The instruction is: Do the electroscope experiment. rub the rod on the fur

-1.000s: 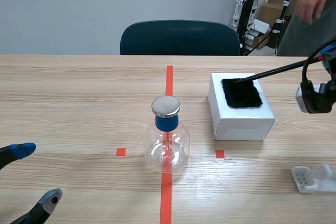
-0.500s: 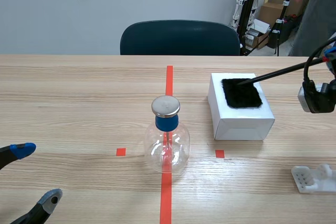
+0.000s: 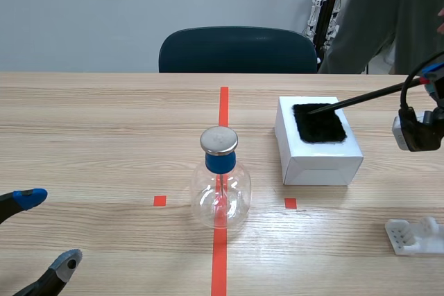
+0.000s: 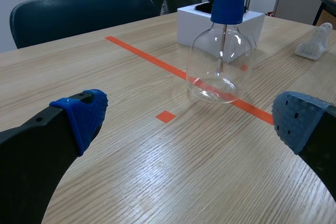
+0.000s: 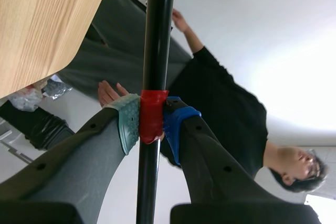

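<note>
Rod (image 3: 361, 96), pinched by right gripper (image 5: 152, 123), tip still on fur (image 3: 320, 126); left gripper (image 4: 190, 119) agape; person (image 3: 388, 12) shifted behind table (image 3: 104, 123); flask (image 3: 220, 199) unmoved.

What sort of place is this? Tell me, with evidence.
Probably a robotics lab: a tape-marked table, a glass electroscope flask, a black rod gripped by the right tool, another robot rig behind.

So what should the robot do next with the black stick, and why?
Probably slide the rod back and forth across the fur. The right jaws are shut on it, and its tip seems to rest on the fur atop the white box.
</note>
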`<action>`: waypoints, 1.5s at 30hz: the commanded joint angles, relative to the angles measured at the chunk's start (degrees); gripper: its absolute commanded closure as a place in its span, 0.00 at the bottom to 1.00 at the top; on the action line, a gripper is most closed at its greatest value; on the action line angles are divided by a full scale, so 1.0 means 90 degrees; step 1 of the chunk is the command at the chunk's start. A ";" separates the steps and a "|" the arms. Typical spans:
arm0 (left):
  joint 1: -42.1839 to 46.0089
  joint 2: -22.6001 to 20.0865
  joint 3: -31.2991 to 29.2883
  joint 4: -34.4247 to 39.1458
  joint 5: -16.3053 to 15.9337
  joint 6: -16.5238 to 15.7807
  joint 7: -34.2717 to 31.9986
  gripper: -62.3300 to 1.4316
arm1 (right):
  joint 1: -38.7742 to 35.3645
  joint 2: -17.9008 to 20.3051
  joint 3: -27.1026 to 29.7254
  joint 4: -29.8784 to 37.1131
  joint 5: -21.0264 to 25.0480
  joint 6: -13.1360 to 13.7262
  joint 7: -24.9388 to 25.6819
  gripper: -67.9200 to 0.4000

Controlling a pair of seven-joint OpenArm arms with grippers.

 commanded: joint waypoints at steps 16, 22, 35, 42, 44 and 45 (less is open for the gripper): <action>-0.0017 -0.0039 -0.0007 0.0078 -0.0063 -0.0017 -0.0100 0.00 | 0.0036 0.0117 -0.0044 0.0041 -0.0022 0.0073 0.0236 0.99; -0.0017 -0.0039 -0.0007 0.0078 -0.0063 -0.0017 -0.0100 0.00 | 0.0036 0.0119 -0.0044 0.0039 0.0100 0.0075 -0.1059 0.99; -0.0017 -0.0039 -0.0007 0.0078 -0.0063 -0.0017 -0.0100 0.00 | 0.0036 0.0163 -0.0044 0.0041 0.0236 0.0075 -0.0321 0.99; -0.0017 -0.0039 -0.0007 0.0078 -0.0063 -0.0017 -0.0100 0.00 | 0.0036 0.0403 -0.0041 0.0041 0.0925 0.0061 -0.0588 0.99; -0.0017 -0.0039 -0.0007 0.0078 -0.0063 -0.0017 -0.0100 0.00 | 0.0034 0.0461 -0.0041 0.0078 0.1161 -0.0029 -0.0277 0.99; -0.0017 -0.0039 -0.0007 0.0078 -0.0063 -0.0017 -0.0100 0.00 | 0.0034 0.0474 -0.0041 0.0102 0.1343 -0.0087 -0.0202 0.99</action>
